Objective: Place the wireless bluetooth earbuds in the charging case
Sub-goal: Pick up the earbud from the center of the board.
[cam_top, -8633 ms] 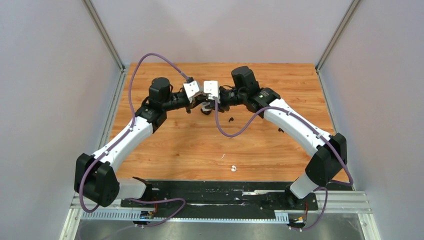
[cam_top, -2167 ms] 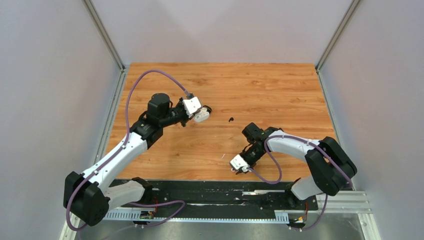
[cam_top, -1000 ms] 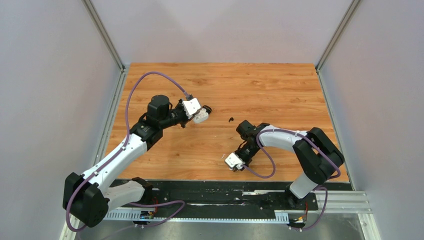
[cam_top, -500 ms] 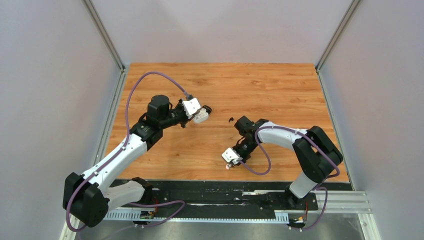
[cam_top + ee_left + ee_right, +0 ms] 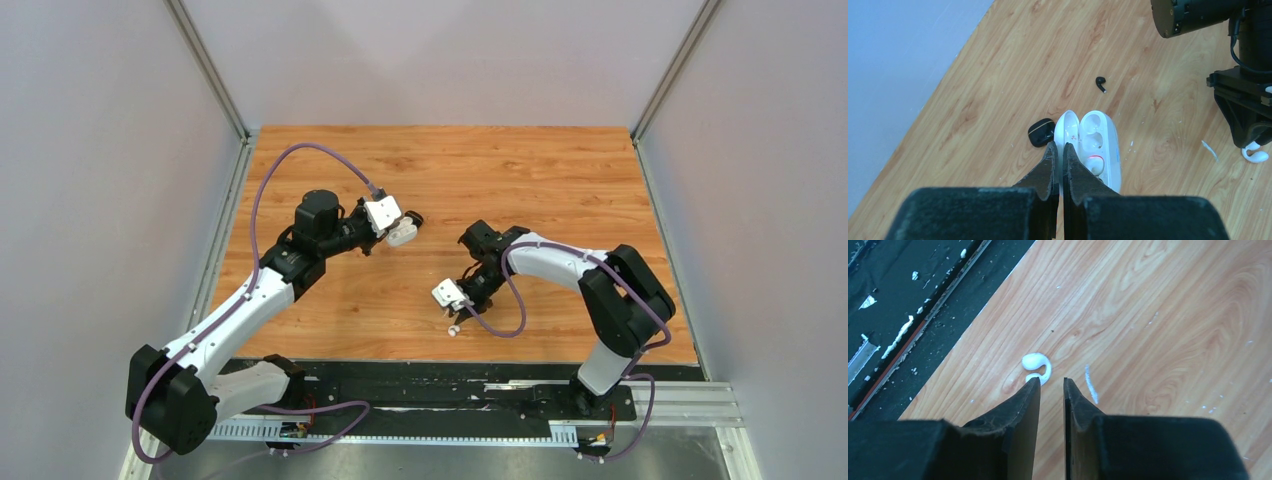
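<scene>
My left gripper (image 5: 1059,147) is shut on the raised lid of the open white charging case (image 5: 1099,145), holding it well above the table; in the top view the case (image 5: 403,236) sits at that gripper (image 5: 397,230). One white earbud (image 5: 1037,367) lies on the wood just beyond my right gripper's (image 5: 1052,381) left fingertip. Its jaws stand a narrow gap apart with nothing between them. From above, that earbud (image 5: 453,331) lies near the front edge under the right gripper (image 5: 456,314). A black earbud (image 5: 1101,83) lies beyond the case.
A small shut black case (image 5: 1041,132) lies beyond the white case's far left side. A thin white streak (image 5: 1090,384) marks the wood by the right fingertip. The black base strip (image 5: 893,315) borders the table's near edge.
The right arm has come down and toward the front edge, and its jaws have narrowed. The white earbud is now by its fingertips. The left arm and case have shifted a little and come lower.
</scene>
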